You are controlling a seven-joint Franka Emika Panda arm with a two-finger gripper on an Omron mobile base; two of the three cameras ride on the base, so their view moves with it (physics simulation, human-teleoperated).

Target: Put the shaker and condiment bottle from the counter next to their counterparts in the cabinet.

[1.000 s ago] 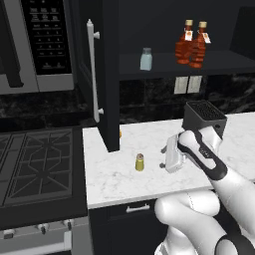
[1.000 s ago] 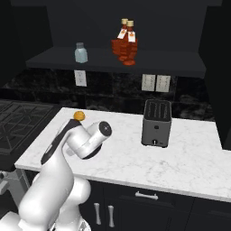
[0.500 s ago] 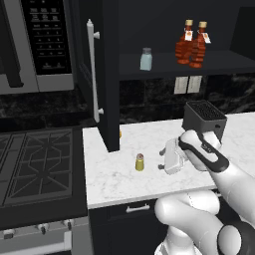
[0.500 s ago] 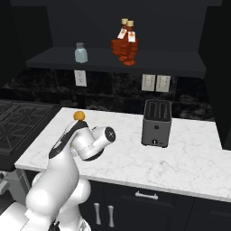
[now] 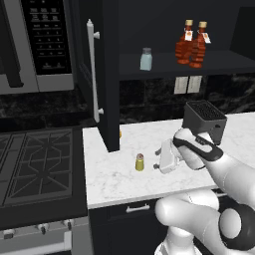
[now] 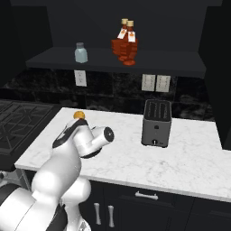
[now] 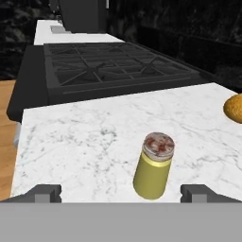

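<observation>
the shaker [image 5: 140, 162] stands upright on the counter [image 5: 119, 179], long axis vertical, grey cap pointing up and yellow-olive body below; in the hand view the shaker [image 7: 153, 166] leans slightly toward 1 o'clock, which may come from the tilt of that camera. the gripper [image 5: 158, 159] sits low over the counter at 3 o'clock from the shaker in the left base view, just beside it and not touching. in the hand view the gripper [image 7: 121, 193] has its two dark fingertips [image 7: 45, 193] spread wide apart, one toward each lower corner, with the shaker standing between them and beyond their tips; nothing is held. a round orange object [image 7: 234, 108] lies on the counter at 2 o'clock from the shaker in the hand view. the stovetop [image 5: 35, 169] adjoins the counter at 9 o'clock in the left base view. on the cabinet [image 5: 107, 74] shelf, the pale blue-grey shaker [image 5: 146, 59] stands upright, and two red-orange bottles [image 5: 191, 44] stand upright side by side at 3 o'clock from it, necks pointing up. a dark toaster [image 6: 156, 123] rests on the counter near the back wall.
</observation>
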